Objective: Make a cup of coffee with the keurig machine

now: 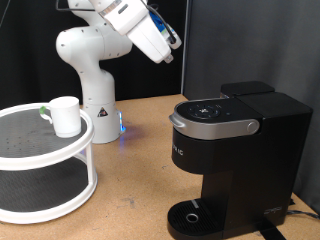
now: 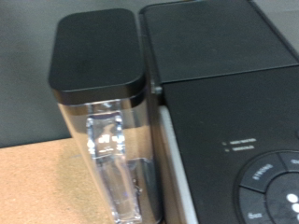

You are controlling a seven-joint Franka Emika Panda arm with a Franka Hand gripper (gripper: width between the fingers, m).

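The keurig machine (image 1: pixel 235 155) stands at the exterior view's right, matte black, lid shut, with a silver-grey handle (image 1: pixel 215 127) around its brew head and a round drip base (image 1: pixel 195 217). The cup (image 1: pixel 64 115) is a small white mug standing on the top shelf of a white round two-tier stand (image 1: pixel 45 150) at the left. The arm's hand reaches in from the top, above and behind the machine; its fingertips show. The wrist view looks down on the machine's black top (image 2: pixel 224 84), its buttons (image 2: pixel 271 187) and its clear water tank (image 2: pixel 107 149) with a black lid.
The robot's white base (image 1: pixel 90 90) stands at the back between the stand and the machine, with a blue light at its foot. The brown tabletop (image 1: pixel 135 170) lies between them. A dark curtain fills the background.
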